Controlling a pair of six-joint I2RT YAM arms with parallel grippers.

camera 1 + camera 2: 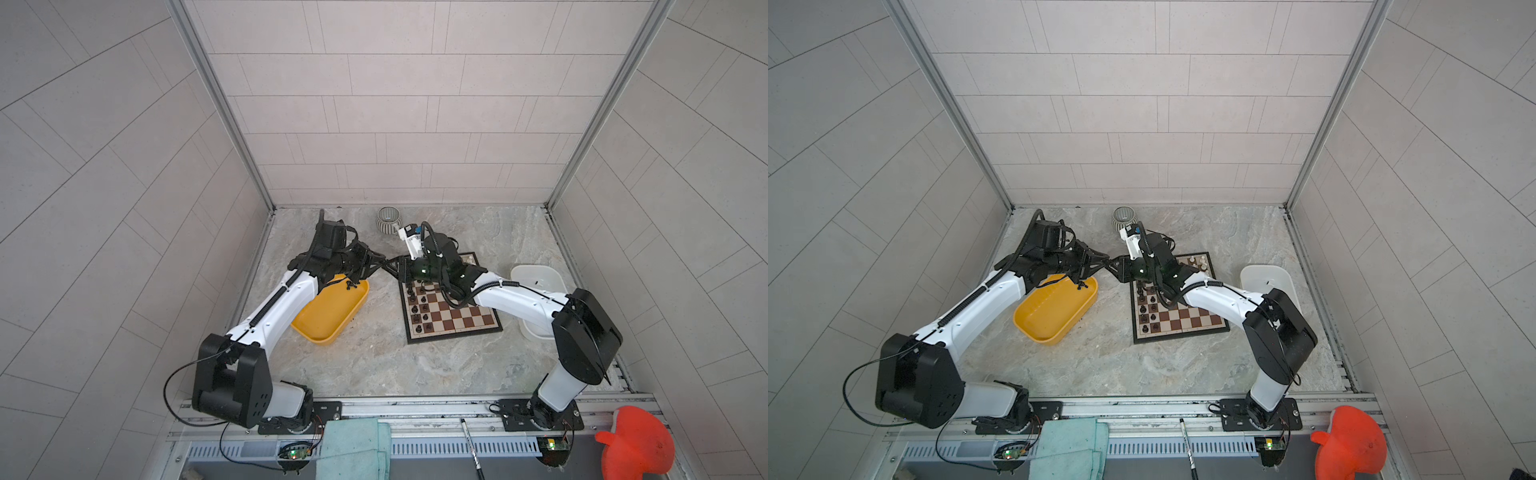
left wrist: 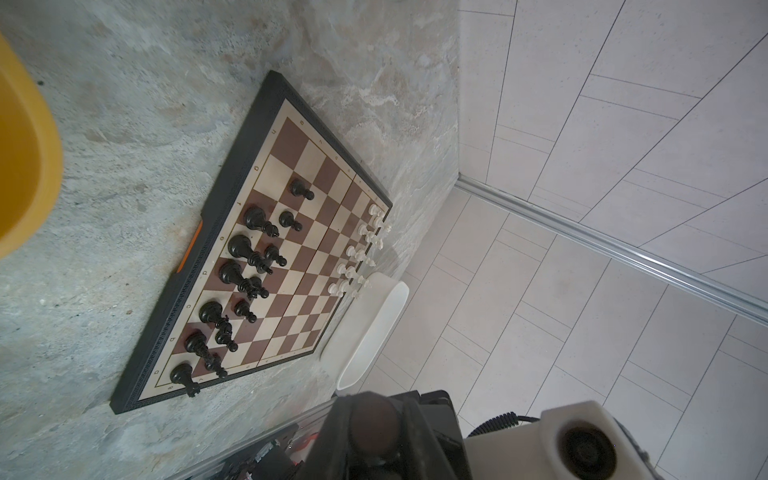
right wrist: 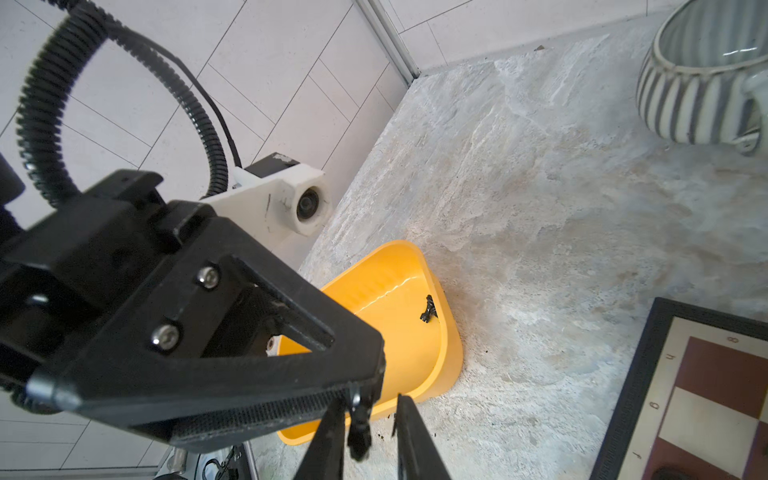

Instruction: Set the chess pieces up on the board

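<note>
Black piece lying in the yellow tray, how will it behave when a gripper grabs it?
The black piece looks tiny against the yellow tray, so probably very light. It lies on its side by the wall, so it may roll or skid on the glossy floor when nudged. Its narrow, uneven outline could twist or slip in a grip.

Right of the table (image 1: 374,365) middle: the board (image 1: 469,318). Carries chess pieces (image 1: 419,309) in two files along its left edge, more by its far right corner. Left of it, left tray (image 1: 320,341), loose piece (image 3: 428,309) inside; right of it, right tray (image 1: 540,276); behind it, a cup (image 1: 388,219). Over the gap left of the board: left hand (image 1: 381,262), right hand (image 3: 370,401), held piece (image 3: 359,432) between.
</note>
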